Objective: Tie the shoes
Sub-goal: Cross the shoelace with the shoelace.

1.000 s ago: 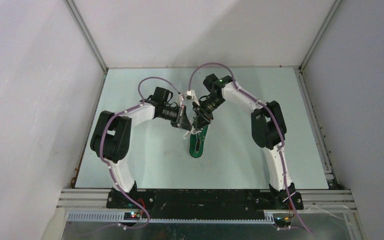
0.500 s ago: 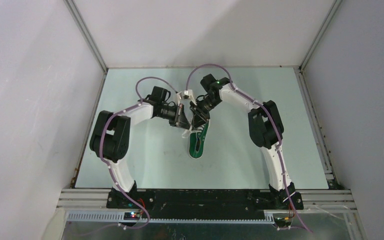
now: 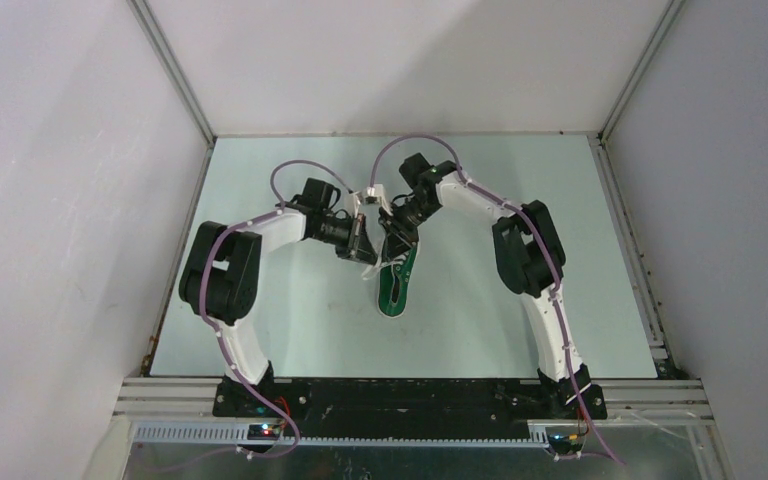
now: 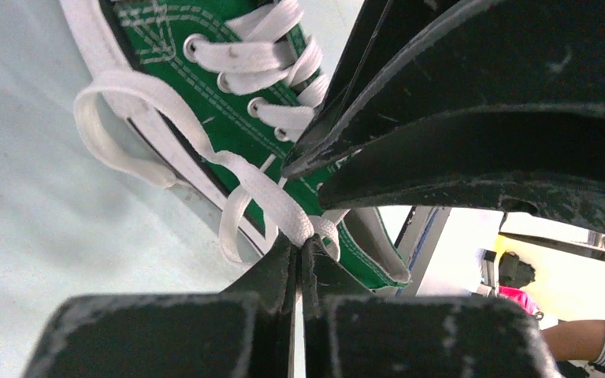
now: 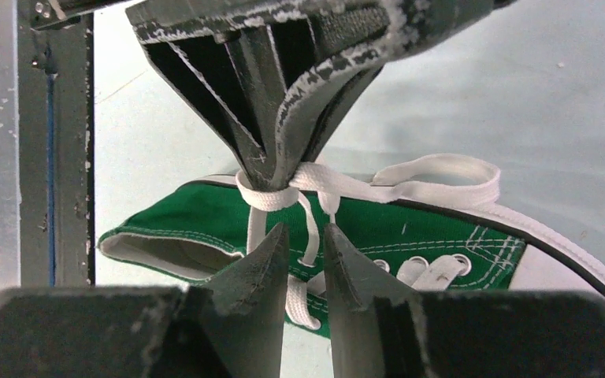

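Left gripper (image 4: 299, 250) pinches a white lace (image 4: 244, 177) of the green sneaker (image 4: 220, 110); right gripper (image 5: 306, 244) (fingers narrowly parted) straddles a strand (image 5: 312, 228).

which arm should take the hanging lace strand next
Right, most likely. The right pincer stands open astride a strand of the white lace over the green sneaker, ready to close. The left pincer is shut on the white lace just above; letting go would probably slacken it.

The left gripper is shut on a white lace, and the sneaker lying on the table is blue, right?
Not blue: the sneaker is green, as the left wrist view shows. The left gripper is indeed shut on a white lace.
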Controlling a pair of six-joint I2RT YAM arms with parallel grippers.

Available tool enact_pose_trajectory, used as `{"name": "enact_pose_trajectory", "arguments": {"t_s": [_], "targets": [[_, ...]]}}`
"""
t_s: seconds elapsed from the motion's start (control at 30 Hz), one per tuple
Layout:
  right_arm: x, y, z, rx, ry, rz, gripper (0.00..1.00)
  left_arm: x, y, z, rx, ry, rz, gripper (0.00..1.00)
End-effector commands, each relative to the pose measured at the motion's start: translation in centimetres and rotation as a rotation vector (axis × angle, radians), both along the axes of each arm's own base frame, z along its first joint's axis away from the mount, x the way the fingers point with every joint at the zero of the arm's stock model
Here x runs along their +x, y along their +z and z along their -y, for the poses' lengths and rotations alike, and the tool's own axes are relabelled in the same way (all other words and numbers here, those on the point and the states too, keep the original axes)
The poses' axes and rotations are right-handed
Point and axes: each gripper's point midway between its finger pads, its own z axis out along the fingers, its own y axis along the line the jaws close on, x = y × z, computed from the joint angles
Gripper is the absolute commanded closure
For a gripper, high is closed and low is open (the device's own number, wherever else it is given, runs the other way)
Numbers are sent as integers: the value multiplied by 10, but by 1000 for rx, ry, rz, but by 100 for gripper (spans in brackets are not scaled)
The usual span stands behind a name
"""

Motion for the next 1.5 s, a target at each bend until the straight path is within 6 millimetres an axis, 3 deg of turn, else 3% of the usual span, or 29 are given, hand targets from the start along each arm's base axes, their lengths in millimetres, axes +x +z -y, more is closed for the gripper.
{"name": "enact_pose_trajectory", "arguments": {"t_s": [0.0, 0.2, 0.43, 0.57, 0.77, 0.97, 1.17, 1.3, 1.47], "targets": [[2, -17, -3, -55, -39, 20, 75, 0, 17, 2, -37, -23, 112, 100], [-3, -29, -7, -76, -46, 6, 75, 6, 26, 4, -78, 21, 210, 100], [2, -25, -8, -45, -66, -15, 75, 12, 46, 6, -108, 8, 348, 100], [1, -33, -7, -43, -53, -43, 73, 12, 52, 5, -91, -33, 420, 100], [1, -41, -7, -52, -71, -110, 73, 0, 49, 5, -51, -131, 510, 100], [13, -29, 3, 10, -123, -173, 73, -13, 53, 6, -13, -236, 634, 100], [17, -29, 14, 11, -101, -129, 74, -28, 55, 11, 44, -376, 744, 100], [22, -29, 5, 33, -114, -123, 75, -42, 52, 13, 87, -464, 801, 100], [24, -23, -8, 92, -130, -178, 75, -39, 49, 10, 181, -511, 891, 100]]}}
